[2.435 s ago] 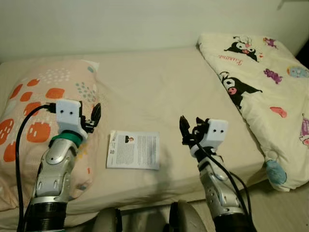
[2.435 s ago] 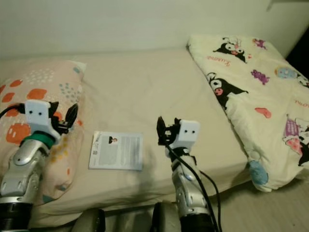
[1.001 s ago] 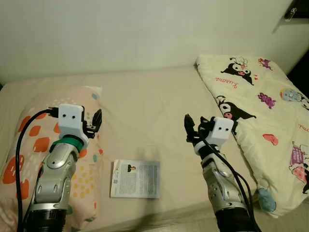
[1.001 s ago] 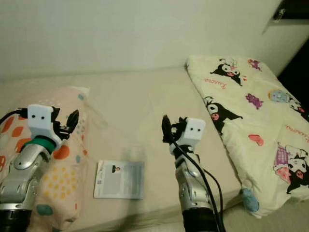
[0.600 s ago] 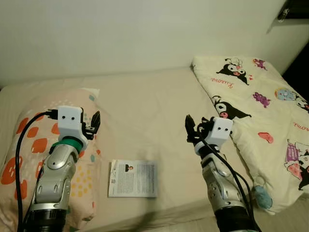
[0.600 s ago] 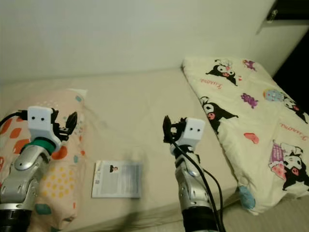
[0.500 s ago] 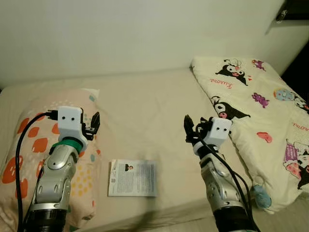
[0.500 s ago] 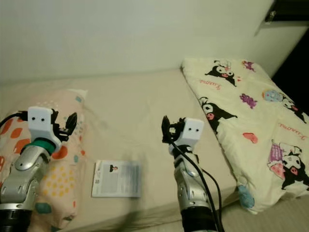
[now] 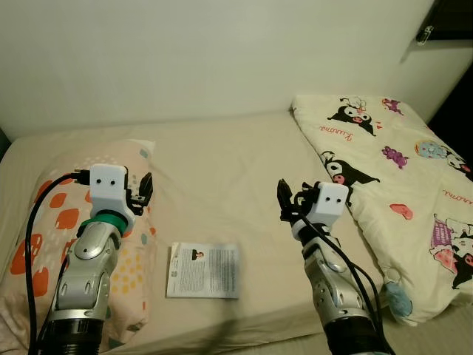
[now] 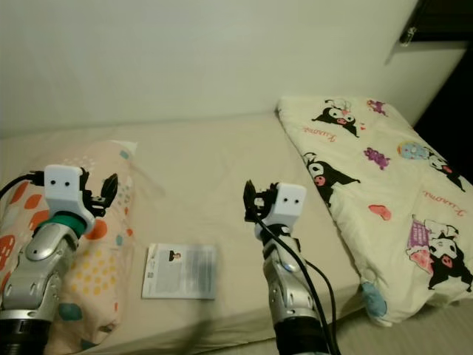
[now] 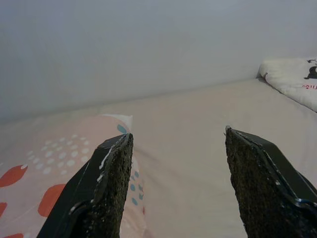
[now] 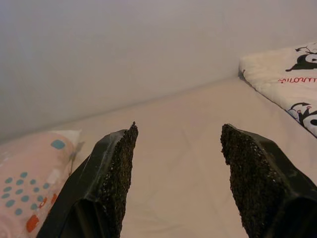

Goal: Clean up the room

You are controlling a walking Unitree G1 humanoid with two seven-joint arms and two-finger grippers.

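A thin white booklet [image 9: 204, 260] with printed text lies flat on the beige bed [image 9: 222, 155], between my two arms. My left gripper [image 9: 142, 194] is raised above the patterned pillow [image 9: 52, 222], left of the booklet, its fingers [image 11: 106, 198] open with nothing between them. My right gripper [image 9: 288, 203] is raised above the sheet to the right of the booklet, also open and empty, its fingers [image 12: 109, 183] apart. A cream cartoon-print quilt [image 9: 399, 177] lies folded along the right side of the bed.
A plain white wall [image 9: 207, 52] runs behind the bed. The bed's near edge [image 9: 236, 336] is close below my arms. A dark gap [image 9: 454, 89] with a shelf corner is at the far right. Bare sheet stretches between pillow and quilt.
The camera has risen and tilted up, so more wall shows and the bed sits lower in view. Both grippers remain raised and open. The booklet has not moved.
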